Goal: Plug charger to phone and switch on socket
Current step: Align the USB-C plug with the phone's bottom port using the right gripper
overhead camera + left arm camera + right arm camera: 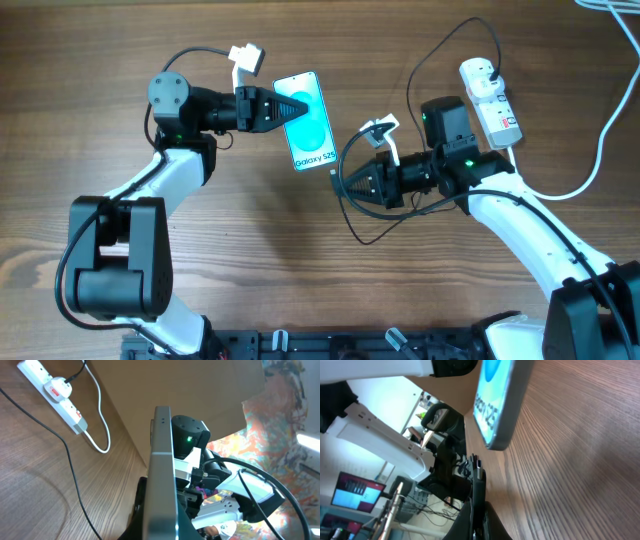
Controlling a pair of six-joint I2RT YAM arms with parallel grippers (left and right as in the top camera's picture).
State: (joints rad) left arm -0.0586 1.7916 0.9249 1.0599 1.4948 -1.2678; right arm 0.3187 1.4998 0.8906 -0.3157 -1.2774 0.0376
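The phone [308, 122] has a turquoise screen and a white strip printed "Galaxy S25". My left gripper [278, 110] is shut on its left edge and holds it above the table; the left wrist view shows the phone's grey edge [162, 475] upright between the fingers. My right gripper [345, 186] is shut on the charger's black plug tip [478, 485], which points at the phone's lower end [501, 405], a short gap away. The black charger cable [428, 60] runs to a white adapter in the socket [490, 100], a white power strip at the back right, also in the left wrist view [52, 392].
A thick white cord [600, 140] loops from the socket toward the table's right edge. Slack black cable [365, 235] hangs in the air below my right gripper. Small white tags [245, 57] stick up from both wrists.
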